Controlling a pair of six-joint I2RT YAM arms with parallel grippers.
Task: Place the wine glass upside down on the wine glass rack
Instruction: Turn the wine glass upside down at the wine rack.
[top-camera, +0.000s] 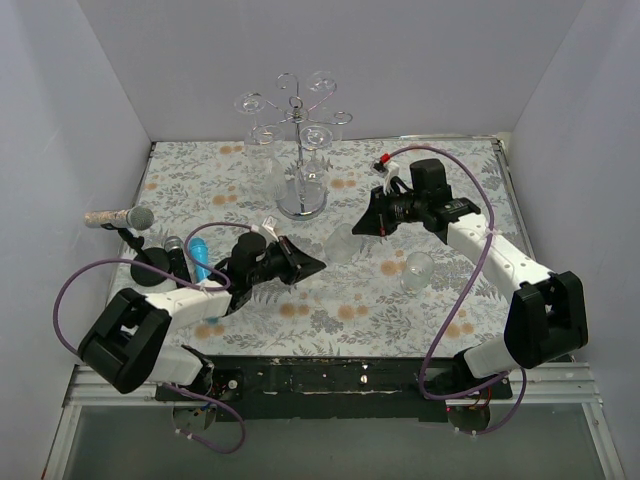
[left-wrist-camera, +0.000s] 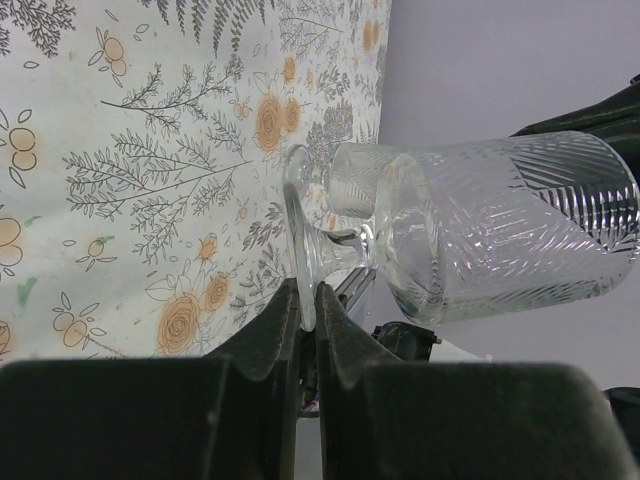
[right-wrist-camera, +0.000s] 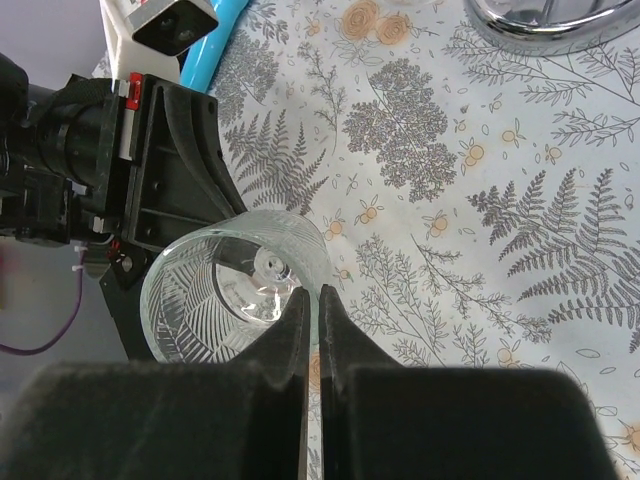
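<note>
A: State of the pincers?
B: The left gripper (left-wrist-camera: 308, 300) clamps the wine glass (left-wrist-camera: 480, 240) by its foot's edge; the right gripper (right-wrist-camera: 312, 300) pinches its rim.
A: Position, clearance?
B: Sideways, mid-table; wine glass rack (top-camera: 303, 204) behind, open tablecloth (top-camera: 345, 212) between.

**Odds and ends on the flowered cloth**

A tablecloth (top-camera: 350, 320) printed with grey ferns and orange blossoms covers the table. At its left edge sits a microphone (top-camera: 122, 217), its silver mesh head pointing right. Near it lies a light blue tube (top-camera: 200, 258). Plain white walls (top-camera: 420, 60) close in the table.
</note>
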